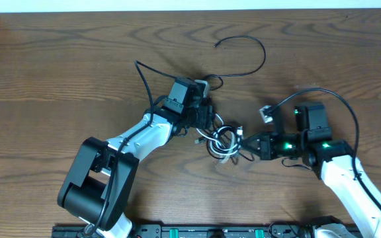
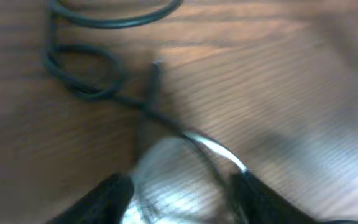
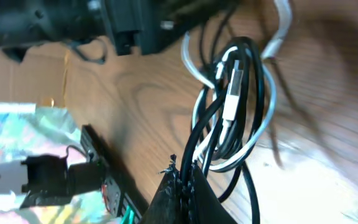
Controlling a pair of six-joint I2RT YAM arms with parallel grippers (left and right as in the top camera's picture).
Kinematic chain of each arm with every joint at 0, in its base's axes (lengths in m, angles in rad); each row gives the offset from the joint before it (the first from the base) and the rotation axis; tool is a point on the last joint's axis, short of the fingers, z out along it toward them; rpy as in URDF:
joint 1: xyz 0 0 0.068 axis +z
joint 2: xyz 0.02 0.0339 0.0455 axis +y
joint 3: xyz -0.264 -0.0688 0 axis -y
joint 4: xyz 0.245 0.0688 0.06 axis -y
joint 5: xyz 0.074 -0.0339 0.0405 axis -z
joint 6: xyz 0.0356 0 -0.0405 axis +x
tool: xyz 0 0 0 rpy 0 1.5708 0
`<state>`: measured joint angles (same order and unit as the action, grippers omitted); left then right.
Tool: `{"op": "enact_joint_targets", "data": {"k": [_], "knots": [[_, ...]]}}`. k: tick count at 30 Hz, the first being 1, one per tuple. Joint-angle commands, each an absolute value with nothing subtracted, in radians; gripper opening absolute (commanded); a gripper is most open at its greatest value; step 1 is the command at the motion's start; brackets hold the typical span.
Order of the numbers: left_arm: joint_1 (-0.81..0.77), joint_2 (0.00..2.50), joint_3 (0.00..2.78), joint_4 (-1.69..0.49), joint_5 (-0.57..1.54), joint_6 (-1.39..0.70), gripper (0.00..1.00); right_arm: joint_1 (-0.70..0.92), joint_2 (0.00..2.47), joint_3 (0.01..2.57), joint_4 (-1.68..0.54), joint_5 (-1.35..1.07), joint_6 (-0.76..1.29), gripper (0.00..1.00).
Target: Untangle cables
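Note:
The cables [image 1: 222, 142] lie as a knot of black and white loops at the table's middle. My right gripper [image 1: 243, 140] is shut on a black strand at the knot's right side; in the right wrist view the fingertips [image 3: 180, 186] pinch that strand below the hanging loops [image 3: 238, 118] and a white plug [image 3: 232, 93]. My left gripper [image 1: 210, 123] sits at the knot's upper left. In the blurred left wrist view its jaws [image 2: 179, 199] stand apart, with a white strand [image 2: 219, 149] by the right finger [image 2: 250, 199]. A black plug end [image 2: 156, 70] lies ahead.
A separate loose black cable [image 1: 250, 56] curves across the far middle of the table. The right arm's thick black wire [image 1: 339, 102] arcs above that arm, with a small white connector [image 1: 267, 113] at its end. A rail [image 1: 197, 231] runs along the front edge.

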<state>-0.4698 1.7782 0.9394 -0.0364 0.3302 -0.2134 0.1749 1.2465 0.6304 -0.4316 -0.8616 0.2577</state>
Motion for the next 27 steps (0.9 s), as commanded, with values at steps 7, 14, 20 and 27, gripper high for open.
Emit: {"op": "enact_joint_targets", "data": {"k": [7,14,20,27], "knots": [[-0.47,1.769,0.954,-0.105,0.276,-0.176,0.39,0.101,1.246,0.632,-0.44,-0.863,0.159,0.01],[-0.47,1.729,0.955,-0.131,0.434,0.138,0.7,0.106,1.249,0.632,-0.525,-0.871,-0.046,0.01],[-0.47,1.639,0.955,-0.13,0.434,0.381,0.75,0.105,1.29,0.632,-0.535,-0.87,-0.077,0.01],[-0.471,1.625,0.955,-0.123,0.434,0.567,0.85,0.104,1.386,0.632,-0.532,-0.871,-0.084,0.01]]}}
